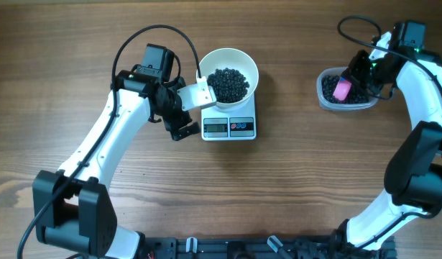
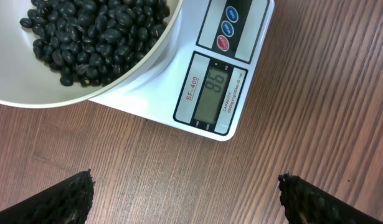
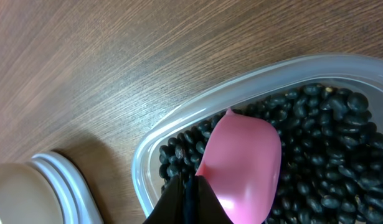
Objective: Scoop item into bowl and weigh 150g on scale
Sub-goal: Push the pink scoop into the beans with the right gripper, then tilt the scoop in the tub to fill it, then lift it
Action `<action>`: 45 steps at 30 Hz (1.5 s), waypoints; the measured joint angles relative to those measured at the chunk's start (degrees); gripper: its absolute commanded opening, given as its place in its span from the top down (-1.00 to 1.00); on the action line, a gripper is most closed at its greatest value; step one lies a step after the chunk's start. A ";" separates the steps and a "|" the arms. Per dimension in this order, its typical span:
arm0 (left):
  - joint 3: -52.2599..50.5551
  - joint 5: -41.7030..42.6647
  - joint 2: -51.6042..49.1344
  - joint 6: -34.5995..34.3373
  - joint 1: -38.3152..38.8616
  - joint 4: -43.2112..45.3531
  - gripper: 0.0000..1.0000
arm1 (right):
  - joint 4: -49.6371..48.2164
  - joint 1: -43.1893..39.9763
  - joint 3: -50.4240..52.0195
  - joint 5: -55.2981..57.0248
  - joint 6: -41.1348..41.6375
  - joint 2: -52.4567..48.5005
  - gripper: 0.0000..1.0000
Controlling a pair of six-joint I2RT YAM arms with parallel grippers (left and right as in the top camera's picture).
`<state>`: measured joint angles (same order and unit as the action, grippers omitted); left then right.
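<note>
Weighing black beans [image 1: 228,84] in the white bowl [image 1: 251,66]

Heaped beans are lying in the bowl, which is sitting on the scale [image 1: 229,128], its display showing 86. The left gripper [image 2: 188,202] is hovering just beside the scale, jaws spread wide. The right gripper [image 3: 188,200] is pinching a pink scoop [image 3: 244,162] inside the clear tub [image 3: 179,134] of beans.

One bowl [image 1: 228,57], one scale [image 1: 229,128], one tub [image 1: 323,91], one scoop [image 1: 342,89]
</note>
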<state>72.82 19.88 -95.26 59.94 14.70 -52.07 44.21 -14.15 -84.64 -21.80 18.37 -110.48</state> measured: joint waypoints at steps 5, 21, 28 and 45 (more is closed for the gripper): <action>0.00 0.00 0.00 0.00 0.00 -0.02 -1.00 | -2.36 0.00 0.20 -0.02 -0.22 -0.07 0.91; 0.00 0.00 0.00 0.00 0.00 -0.02 -1.00 | -0.61 -9.73 0.96 -13.49 -17.25 -1.77 0.91; 0.00 0.00 0.00 0.00 0.00 0.00 -1.00 | -0.98 -10.43 1.27 -15.72 -19.85 -2.03 0.91; 0.00 0.00 0.00 0.00 0.00 0.00 -1.00 | 1.88 -19.17 1.44 -29.59 -20.22 -2.03 0.91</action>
<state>72.82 19.88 -95.26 59.94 14.70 -52.07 46.09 -33.32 -83.20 -51.40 -1.85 -112.51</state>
